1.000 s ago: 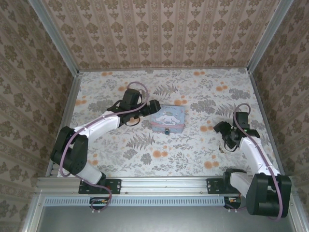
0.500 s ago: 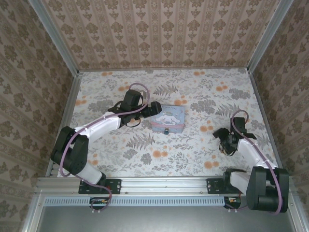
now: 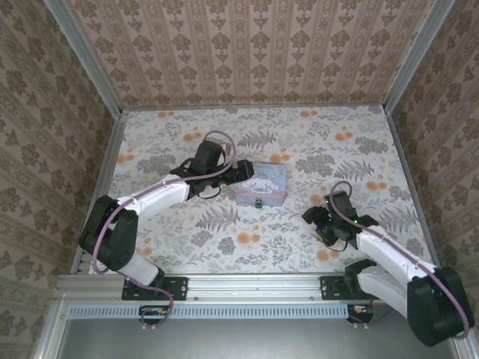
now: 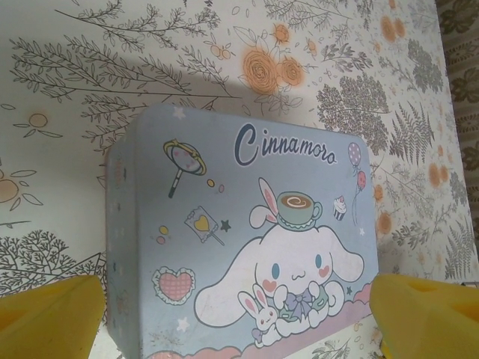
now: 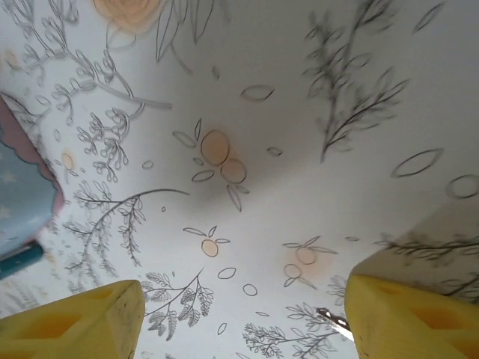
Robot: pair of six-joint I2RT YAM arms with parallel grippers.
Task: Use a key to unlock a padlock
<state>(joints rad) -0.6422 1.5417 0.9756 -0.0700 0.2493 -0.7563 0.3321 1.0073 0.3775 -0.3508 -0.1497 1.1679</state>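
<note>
Left gripper (image 3: 239,170) is hanging at the left end of the tin (image 3: 262,183). Its fingers (image 4: 46,314) are standing wide apart, straddling the lid in the wrist view and gripping nothing. Padlock (image 3: 257,202) is sitting against the tin's near side, showing small and dark from above. Right gripper (image 3: 316,226) is hovering low over the table (image 3: 187,247), well right of the tin. Its fingers (image 5: 75,321) are apart with nothing between them.

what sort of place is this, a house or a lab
Probably a lab robot cell dressed to look homely: wallpapered panels in an aluminium frame, a floral-covered table, and a left arm and right arm bolted to a rail.
</note>
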